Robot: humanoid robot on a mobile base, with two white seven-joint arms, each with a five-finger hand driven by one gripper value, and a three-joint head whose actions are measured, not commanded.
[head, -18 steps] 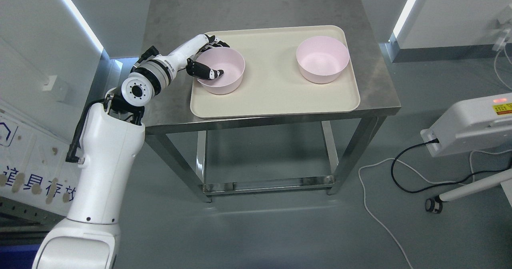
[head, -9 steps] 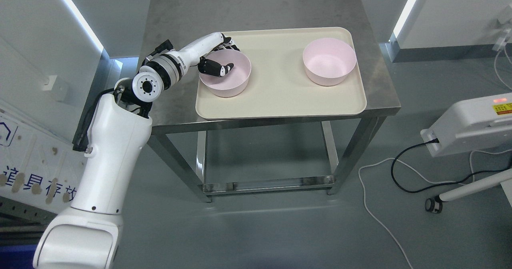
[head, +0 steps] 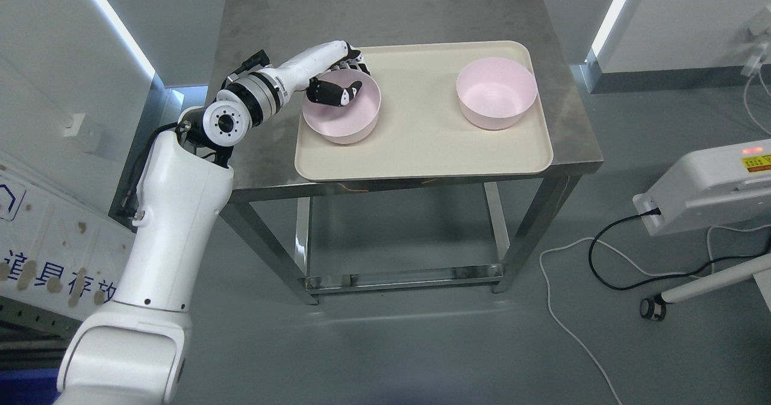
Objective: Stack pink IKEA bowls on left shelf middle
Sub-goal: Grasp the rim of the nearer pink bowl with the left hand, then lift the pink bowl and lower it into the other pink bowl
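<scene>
Two pink bowls stand on a cream tray [head: 421, 146] on a steel table. The left pink bowl [head: 342, 116] is tilted and held at its far left rim by my left hand [head: 343, 79], thumb inside the bowl and the other fingers behind the rim. The right pink bowl [head: 496, 93] sits upright near the tray's far right corner, untouched. My left arm reaches in from the lower left. The right arm is out of view, and no shelf shows.
The steel table [head: 566, 134] has bare metal behind and left of the tray. A white machine [head: 711, 188] with black and white cables [head: 602, 254] lies on the floor at right. A white panel with print leans at lower left.
My left hand has risen and moved a little to the right with the left bowl, which now tilts up. The tray with the bowls shifted slightly between the earliest frame and the later ones.
</scene>
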